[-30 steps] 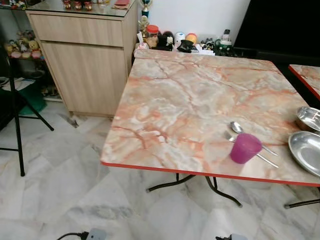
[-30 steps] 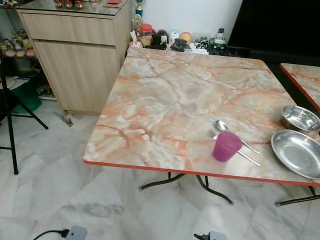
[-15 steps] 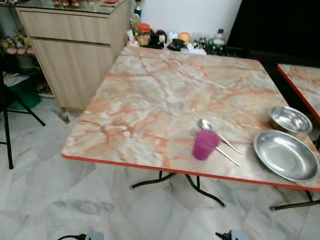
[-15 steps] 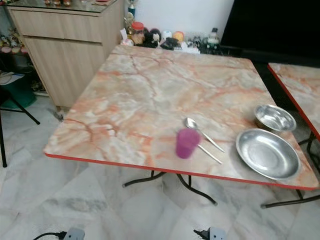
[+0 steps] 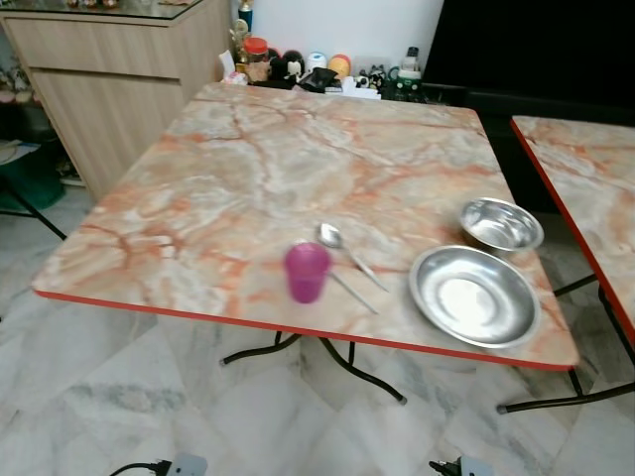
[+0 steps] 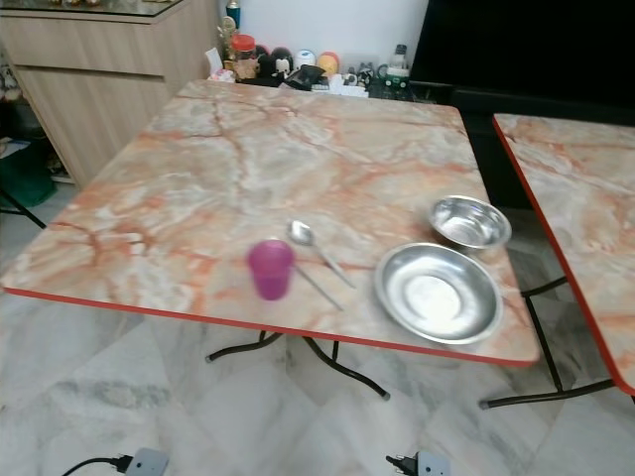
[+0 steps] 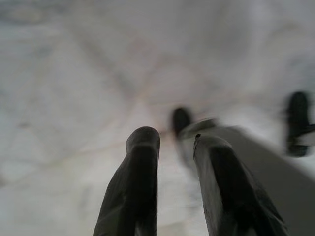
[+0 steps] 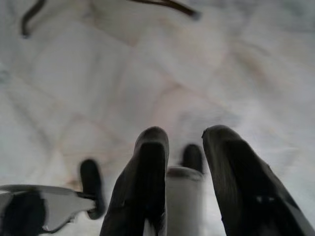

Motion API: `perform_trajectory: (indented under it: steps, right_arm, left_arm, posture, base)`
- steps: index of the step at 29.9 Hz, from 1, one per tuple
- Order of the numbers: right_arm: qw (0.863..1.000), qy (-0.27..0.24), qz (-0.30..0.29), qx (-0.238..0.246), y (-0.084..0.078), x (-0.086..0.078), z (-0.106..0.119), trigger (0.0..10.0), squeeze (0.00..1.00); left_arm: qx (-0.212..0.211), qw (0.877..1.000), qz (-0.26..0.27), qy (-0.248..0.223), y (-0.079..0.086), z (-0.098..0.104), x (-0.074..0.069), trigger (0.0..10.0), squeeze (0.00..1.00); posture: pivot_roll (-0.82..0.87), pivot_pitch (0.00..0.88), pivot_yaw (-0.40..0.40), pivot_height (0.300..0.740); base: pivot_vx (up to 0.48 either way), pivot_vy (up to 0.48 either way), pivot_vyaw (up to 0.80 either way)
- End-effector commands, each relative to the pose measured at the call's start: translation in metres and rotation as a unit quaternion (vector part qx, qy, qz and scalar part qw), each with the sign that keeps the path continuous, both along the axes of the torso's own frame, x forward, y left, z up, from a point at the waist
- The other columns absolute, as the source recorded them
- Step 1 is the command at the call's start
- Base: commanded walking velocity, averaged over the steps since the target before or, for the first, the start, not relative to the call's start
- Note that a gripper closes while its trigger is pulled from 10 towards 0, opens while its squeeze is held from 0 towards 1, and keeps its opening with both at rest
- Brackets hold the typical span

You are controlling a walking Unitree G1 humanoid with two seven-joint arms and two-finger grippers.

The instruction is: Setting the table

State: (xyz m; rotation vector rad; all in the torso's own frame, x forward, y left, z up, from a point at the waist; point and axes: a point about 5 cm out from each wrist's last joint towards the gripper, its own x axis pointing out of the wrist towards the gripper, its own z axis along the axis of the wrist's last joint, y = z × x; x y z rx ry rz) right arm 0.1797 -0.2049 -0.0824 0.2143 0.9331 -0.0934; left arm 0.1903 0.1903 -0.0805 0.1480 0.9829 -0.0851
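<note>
A marble-patterned table (image 5: 248, 169) with a red edge stands before me. Near its front edge is a pink plastic cup (image 5: 307, 271), upright. Just right of the cup lie a metal spoon (image 5: 332, 236) and a second thin utensil (image 5: 352, 293). Further right sit a wide steel plate (image 5: 474, 295) and, behind it, a small steel bowl (image 5: 501, 224). Both arms hang low over the pale floor. My left gripper (image 7: 176, 137) and my right gripper (image 8: 186, 132) each show a gap between the fingers, with nothing held.
A second table of the same kind (image 5: 585, 169) stands close on the right, with a narrow gap between. A wooden cabinet (image 5: 109, 79) is at the back left. Jars and toys (image 5: 317, 71) line the wall behind. Black folding legs (image 5: 327, 357) are under the table.
The camera has swung to the right, so the plate and the bowl come fully into view, and more of the second table shows. Nothing on the table has moved.
</note>
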Motion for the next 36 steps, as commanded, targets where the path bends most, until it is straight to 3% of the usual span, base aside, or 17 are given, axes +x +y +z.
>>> perform_trajectory:
  steps: [1,12,17,19,21,22,25,29,32,36]
  right_arm:
    - [1.000,-0.009,-0.006,0.005,0.003,0.001,0.000,10.0,0.00]
    - [0.999,-0.052,0.007,-0.005,0.003,0.013,0.008,10.0,0.00]
    - [0.994,-0.109,0.002,-0.013,-0.003,0.028,0.020,10.0,0.00]
    - [0.984,-0.176,-0.013,-0.016,-0.001,0.037,0.030,10.0,0.00]
    - [0.982,-0.190,-0.017,-0.016,-0.002,0.038,0.032,10.0,0.00]
    - [0.975,-0.221,-0.017,-0.022,-0.004,0.042,0.038,10.0,0.00]
    - [0.965,-0.261,-0.021,-0.027,-0.008,0.041,0.045,10.0,0.00]
    - [0.961,-0.273,-0.020,-0.029,-0.008,0.038,0.046,10.0,0.00]
    - [0.936,-0.348,-0.023,-0.038,-0.001,0.028,0.069,10.0,0.00]
    - [0.919,-0.390,-0.032,-0.048,0.001,0.027,0.091,10.0,0.00]
  left_arm:
    - [0.006,1.000,0.007,0.012,0.008,-0.002,-0.007,10.0,0.00]
    - [0.004,1.000,0.009,0.012,0.005,-0.004,-0.009,10.0,0.00]
    - [0.003,1.000,0.008,0.014,0.004,-0.005,-0.011,10.0,0.00]
    - [0.002,1.000,0.007,0.017,0.003,-0.006,-0.013,10.0,0.00]
    - [0.002,1.000,0.006,0.017,0.003,-0.006,-0.013,10.0,0.00]
    - [0.001,1.000,0.006,0.017,0.002,-0.006,-0.013,10.0,0.00]
    - [-0.001,1.000,0.004,0.019,-0.001,-0.007,-0.014,10.0,0.00]
    - [-0.001,1.000,0.003,0.018,-0.002,-0.007,-0.014,10.0,0.00]
    - [0.002,1.000,-0.004,0.021,-0.001,-0.007,-0.015,10.0,0.00]
    - [0.004,1.000,-0.007,0.022,0.000,-0.008,-0.016,10.0,0.00]
  posture:
    - [0.04,0.099,-0.038,0.740]
    - [0.02,0.093,-0.058,0.740]
    - [0.00,0.086,-0.066,0.740]
    - [0.00,0.079,-0.074,0.740]
    - [0.00,0.078,-0.074,0.740]
    - [0.00,0.076,-0.076,0.740]
    - [0.00,0.069,-0.082,0.740]
    - [0.00,0.069,-0.082,0.740]
    - [-0.01,0.060,-0.082,0.740]
    - [-0.02,0.051,-0.079,0.740]
  base:
    - [0.000,0.000,0.00]
    - [0.000,0.000,0.00]
    - [0.000,0.000,0.00]
    - [0.000,0.000,0.00]
    - [0.000,0.000,0.00]
    - [0.000,0.000,0.00]
    - [0.000,0.000,0.00]
    - [0.000,0.000,0.00]
    - [0.000,0.000,0.00]
    - [0.000,0.000,0.00]
